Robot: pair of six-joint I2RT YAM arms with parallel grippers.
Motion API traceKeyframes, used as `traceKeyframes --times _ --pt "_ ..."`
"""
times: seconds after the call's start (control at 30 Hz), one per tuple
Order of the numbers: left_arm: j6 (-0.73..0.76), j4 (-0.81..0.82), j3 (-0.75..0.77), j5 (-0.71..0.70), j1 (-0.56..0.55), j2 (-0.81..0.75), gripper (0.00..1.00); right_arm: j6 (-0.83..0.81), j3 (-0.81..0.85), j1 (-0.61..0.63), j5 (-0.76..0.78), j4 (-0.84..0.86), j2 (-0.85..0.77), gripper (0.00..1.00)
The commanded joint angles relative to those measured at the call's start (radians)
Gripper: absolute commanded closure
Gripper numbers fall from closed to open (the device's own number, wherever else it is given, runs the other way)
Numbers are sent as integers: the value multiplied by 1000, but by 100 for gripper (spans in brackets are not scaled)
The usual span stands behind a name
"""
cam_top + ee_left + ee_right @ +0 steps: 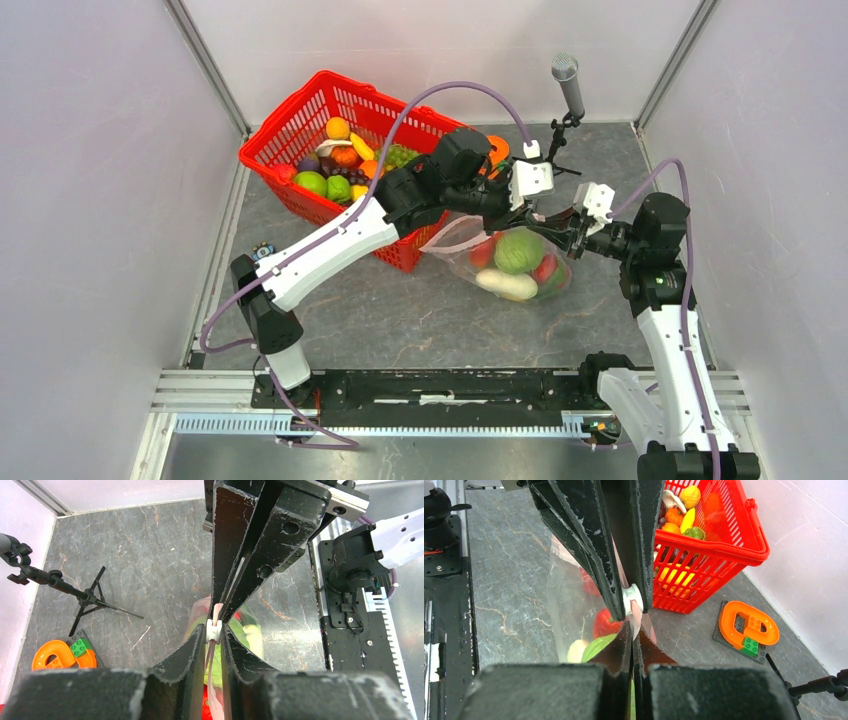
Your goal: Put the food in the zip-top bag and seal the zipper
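Observation:
The zip-top bag (462,243) lies right of the basket and holds food: a green round piece (520,250), a white piece (507,284) and a red piece (546,268). My left gripper (532,218) and right gripper (563,228) meet tip to tip at the bag's upper right edge. In the left wrist view my left gripper (214,633) is shut on the white slider (213,630) of the pink zipper (217,611). In the right wrist view my right gripper (631,626) is shut on the zipper strip just beside that slider (631,597). More food (340,160) sits in the basket.
The red mesh basket (283,118) stands at the back left, close to the left arm. A flat orange e-shaped object (749,625) on a dark plate lies behind the bag. A microphone on a small tripod (568,80) stands at the back right. Walls enclose three sides.

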Motion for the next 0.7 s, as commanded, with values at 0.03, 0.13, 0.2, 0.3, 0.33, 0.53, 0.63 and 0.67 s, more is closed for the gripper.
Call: traceKeyframes --times 0.03,0.13,0.2,0.3,0.33,0.53,0.63,0.67 --pt "24 -47 16 -3 16 -28 79 -1 29 5 39 20 -23 100" --pt "35 -70 2 -21 18 -39 82 0 30 5 43 17 -26 100" --pt "32 -64 -18 -23 22 -47 87 2 32 4 45 19 -29 100" --pt "27 -63 -33 -35 24 -50 91 4 30 4 42 21 -32 100" --pt "24 -64 -36 -44 25 -49 91 3 29 4 42 21 -33 100" --pt "30 -66 -87 -104 37 -90 92 -1 26 4 48 21 -35 100" --pt "36 -69 -132 -132 50 -128 92 -1 26 4 50 21 -38 100" --pt "38 -69 -152 -136 56 -145 92 -1 26 4 51 21 -39 100"
